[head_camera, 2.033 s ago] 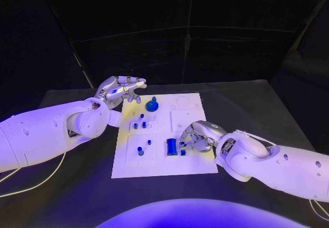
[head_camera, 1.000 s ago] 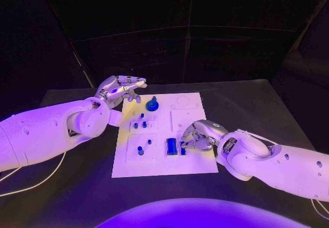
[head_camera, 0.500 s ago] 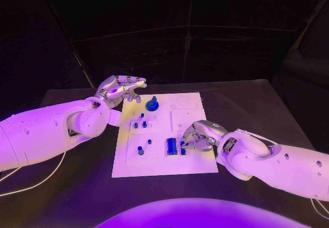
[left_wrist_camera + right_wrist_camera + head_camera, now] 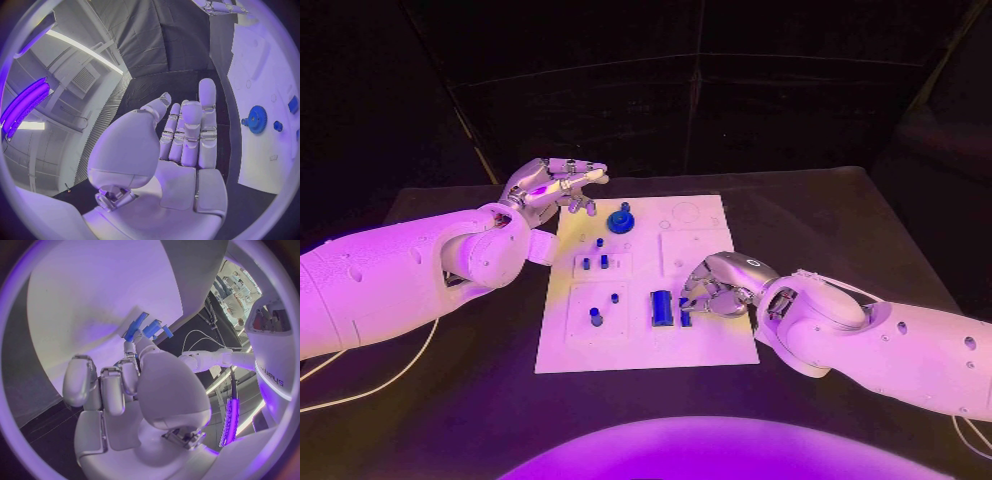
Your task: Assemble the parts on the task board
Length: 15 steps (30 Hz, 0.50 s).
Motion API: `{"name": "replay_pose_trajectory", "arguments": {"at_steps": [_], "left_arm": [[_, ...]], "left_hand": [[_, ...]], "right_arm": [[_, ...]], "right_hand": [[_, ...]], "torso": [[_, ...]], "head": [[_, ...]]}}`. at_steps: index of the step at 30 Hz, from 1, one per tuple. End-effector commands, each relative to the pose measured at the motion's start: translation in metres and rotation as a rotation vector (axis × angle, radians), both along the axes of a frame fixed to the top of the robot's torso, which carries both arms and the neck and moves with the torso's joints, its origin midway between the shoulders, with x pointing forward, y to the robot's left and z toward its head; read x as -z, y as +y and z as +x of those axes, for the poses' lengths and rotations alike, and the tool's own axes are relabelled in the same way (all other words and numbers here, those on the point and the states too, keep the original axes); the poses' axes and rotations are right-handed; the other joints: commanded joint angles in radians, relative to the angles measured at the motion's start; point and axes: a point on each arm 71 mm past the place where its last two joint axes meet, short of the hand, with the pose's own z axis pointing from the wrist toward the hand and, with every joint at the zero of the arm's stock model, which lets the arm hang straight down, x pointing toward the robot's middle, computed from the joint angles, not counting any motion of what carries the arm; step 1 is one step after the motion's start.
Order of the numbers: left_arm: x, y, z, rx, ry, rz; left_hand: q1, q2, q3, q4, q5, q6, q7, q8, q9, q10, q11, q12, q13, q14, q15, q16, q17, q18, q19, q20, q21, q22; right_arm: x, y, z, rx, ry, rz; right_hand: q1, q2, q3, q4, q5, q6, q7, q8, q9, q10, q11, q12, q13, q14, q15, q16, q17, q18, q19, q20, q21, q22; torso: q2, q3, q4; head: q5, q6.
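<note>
The white task board (image 4: 711, 345) lies mid-table. A blue gear (image 4: 620, 222) stands near its far edge, and several small blue pegs (image 4: 596, 263) stand in its left half. A long blue block (image 4: 661, 307) sits near the front, with a small blue part (image 4: 685, 318) right beside it. My right hand (image 4: 717, 285) is curled over that spot, fingertips closed just above the small blue part (image 4: 152, 329) next to the block (image 4: 136, 325). My left hand (image 4: 554, 186) hovers open off the board's far left corner, its fingers (image 4: 187, 135) straight, beside the gear (image 4: 255, 119).
Bare black table (image 4: 848, 230) surrounds the board on all sides. A pale cable (image 4: 387, 385) trails on the table under my left arm.
My right hand has shifted very slightly at the small blue part. The left hand and the other parts have not moved.
</note>
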Motion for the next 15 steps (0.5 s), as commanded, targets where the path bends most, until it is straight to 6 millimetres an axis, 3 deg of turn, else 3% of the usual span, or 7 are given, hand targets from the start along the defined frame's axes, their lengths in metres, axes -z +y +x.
{"name": "replay_pose_trajectory", "arguments": {"at_steps": [1, 8, 15], "left_arm": [[-0.0012, -0.0014, 0.0002, 0.011, -0.003, -0.009], [-0.0012, -0.0017, 0.0001, 0.012, -0.003, -0.009], [-0.0011, -0.0013, -0.0002, 0.013, -0.001, -0.009]], "left_hand": [[0.005, 0.001, -0.002, -0.005, -0.001, -0.005, -0.001, 0.004, -0.001, -0.003, 0.0, 0.005, -0.001, -0.006, -0.002, 0.006, -0.001, 0.019, 0.001, 0.009, -0.006, -0.001], [0.005, 0.001, -0.002, -0.005, -0.001, -0.005, -0.001, 0.004, -0.001, -0.003, 0.0, 0.005, -0.001, -0.006, -0.002, 0.006, -0.001, 0.019, 0.001, 0.009, -0.006, -0.001], [0.005, 0.001, -0.002, -0.005, -0.001, -0.005, -0.001, 0.004, -0.001, -0.003, 0.0, 0.005, -0.001, -0.006, -0.002, 0.006, -0.001, 0.019, 0.001, 0.009, -0.006, -0.001]], "right_arm": [[0.0013, -0.0012, 0.0012, 0.015, -0.023, -0.009], [0.0022, -0.0003, 0.0045, 0.025, -0.046, -0.015], [0.0042, 0.0003, 0.0083, 0.015, -0.079, -0.044]], "right_hand": [[0.013, 0.005, 0.002, -0.006, 0.004, -0.005, 0.007, -0.007, -0.006, 0.001, -0.005, -0.005, 0.0, 0.078, -0.007, 0.0, 0.134, 0.003, -0.002, -0.006, -0.002, -0.001], [0.022, 0.002, 0.007, -0.016, -0.01, -0.008, 0.009, -0.012, -0.009, 0.0, -0.002, -0.006, 0.0, 0.078, -0.005, 0.0, 0.134, 0.003, -0.003, -0.005, -0.003, -0.002], [0.053, -0.026, 0.014, -0.057, -0.017, -0.017, 0.019, -0.024, -0.016, -0.003, 0.005, -0.007, -0.001, 0.078, 0.0, 0.0, 0.134, 0.003, -0.004, -0.001, -0.004, -0.003]], "torso": [[0.001, 0.0001, -0.0006], [0.001, -0.0004, 0.0006], [0.001, 0.0005, -0.0007]], "head": [[-0.001, 0.001], [-0.001, 0.0], [0.001, -0.003]]}}
